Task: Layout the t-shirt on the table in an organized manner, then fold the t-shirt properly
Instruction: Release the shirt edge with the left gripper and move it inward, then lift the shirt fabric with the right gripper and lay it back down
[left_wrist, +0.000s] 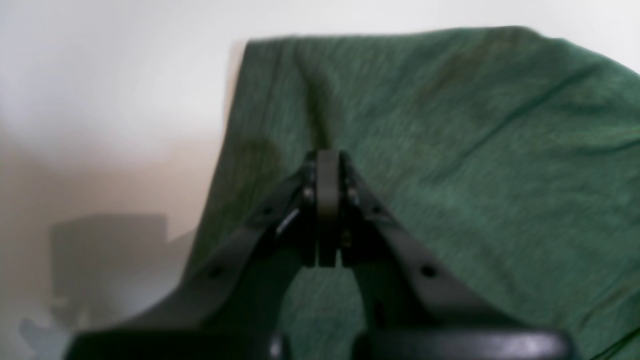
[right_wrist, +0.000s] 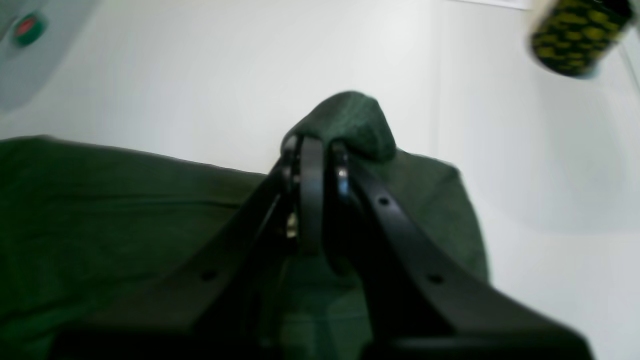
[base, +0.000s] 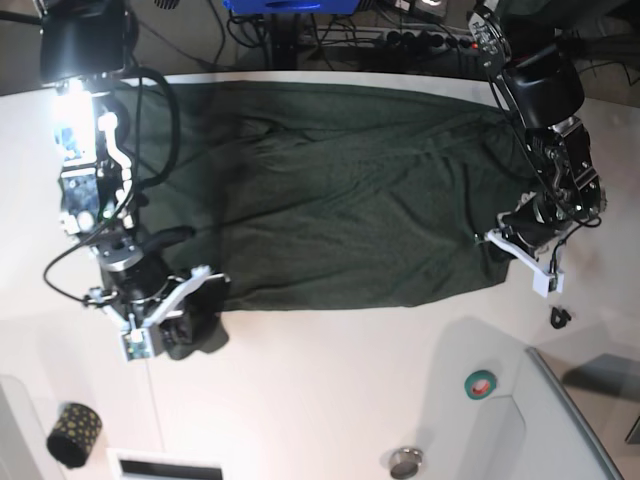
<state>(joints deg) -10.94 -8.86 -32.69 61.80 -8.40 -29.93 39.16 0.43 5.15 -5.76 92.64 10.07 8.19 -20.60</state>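
The dark green t-shirt (base: 340, 190) lies spread wide across the white table (base: 330, 380), with creases in its middle. My right gripper (base: 205, 305) is at the shirt's near left corner, shut on a bunched fold of the t-shirt (right_wrist: 350, 122); in the right wrist view the right gripper (right_wrist: 320, 147) pinches it well above the table (right_wrist: 225, 75). My left gripper (base: 500, 243) is at the shirt's right edge. In the blurred left wrist view the left gripper (left_wrist: 327, 157) is shut on the t-shirt (left_wrist: 475, 150), which drapes away from the tips.
A yellow-and-black patterned roll (base: 75, 432) stands near the front left corner. A green tape roll (base: 480, 383) lies beside the grey raised tray (base: 575, 420) at the front right. A small metal disc (base: 405, 462) and a small black part (base: 558, 317) lie nearby. Cables run behind the table.
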